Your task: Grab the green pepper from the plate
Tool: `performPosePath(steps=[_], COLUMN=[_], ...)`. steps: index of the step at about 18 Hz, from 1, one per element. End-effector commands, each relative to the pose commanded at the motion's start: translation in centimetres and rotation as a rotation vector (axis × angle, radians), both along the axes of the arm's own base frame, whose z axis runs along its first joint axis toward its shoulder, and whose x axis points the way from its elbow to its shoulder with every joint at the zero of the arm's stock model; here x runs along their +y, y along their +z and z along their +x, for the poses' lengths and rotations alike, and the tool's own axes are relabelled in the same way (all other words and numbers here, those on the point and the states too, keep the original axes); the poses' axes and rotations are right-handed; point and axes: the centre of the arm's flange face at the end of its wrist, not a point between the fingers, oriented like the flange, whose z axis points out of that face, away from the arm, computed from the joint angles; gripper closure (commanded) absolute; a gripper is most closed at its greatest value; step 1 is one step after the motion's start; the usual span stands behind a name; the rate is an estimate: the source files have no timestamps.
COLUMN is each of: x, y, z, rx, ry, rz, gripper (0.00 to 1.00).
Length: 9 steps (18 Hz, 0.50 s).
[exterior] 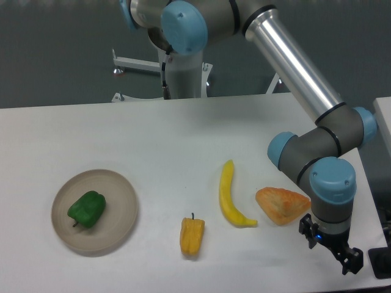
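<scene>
The green pepper (87, 209) lies on the left half of the round beige plate (122, 210), at the table's front left. It is glossy, and its short stem points to the lower left. My gripper (330, 250) hangs at the front right of the table, far to the right of the plate and just right of an orange wedge. Its black fingers (352, 261) stand apart, open, and I see nothing between them.
A yellow-orange pepper (192, 236) lies right of the plate. A yellow banana (230, 195) and an orange wedge-shaped piece (282, 205) sit further right, close to the arm's wrist (333, 183). The arm's long link crosses the upper right.
</scene>
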Motion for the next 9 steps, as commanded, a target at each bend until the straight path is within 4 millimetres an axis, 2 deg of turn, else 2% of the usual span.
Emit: performPosePath(steps=[6, 9], x=[0.0, 0.0], y=[0.1, 0.5], z=[0.4, 2.2], rx=[-0.007, -0.025], ry=[0.011, -0.002], rz=[0.001, -0.004], gripper=[0.00, 0.00])
